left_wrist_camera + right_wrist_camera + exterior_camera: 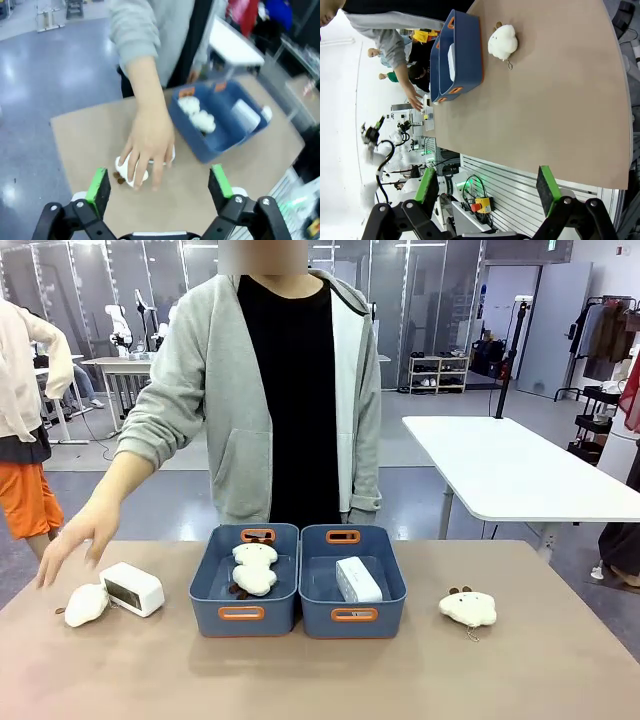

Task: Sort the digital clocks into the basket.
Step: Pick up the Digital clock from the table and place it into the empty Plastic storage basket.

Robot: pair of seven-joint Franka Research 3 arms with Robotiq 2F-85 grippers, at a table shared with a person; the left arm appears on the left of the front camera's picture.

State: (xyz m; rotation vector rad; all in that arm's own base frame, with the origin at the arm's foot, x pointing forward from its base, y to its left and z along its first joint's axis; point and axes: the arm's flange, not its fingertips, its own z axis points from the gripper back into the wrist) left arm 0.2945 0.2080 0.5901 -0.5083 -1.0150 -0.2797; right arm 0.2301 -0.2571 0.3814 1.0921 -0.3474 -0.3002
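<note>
One digital clock, white with a dark face, lies on the table at the left, next to a cream plush. The person's hand hovers by them; in the left wrist view that hand covers most of the clock. A second clock lies in the right blue basket, seen again from the right wrist as the clock in the basket. My left gripper hangs open high above the table's left part. My right gripper is open, off the table's edge.
The left blue bin holds two cream plush toys. Another plush lies on the table to the right of the bins. The person stands at the far edge. A white table stands behind on the right.
</note>
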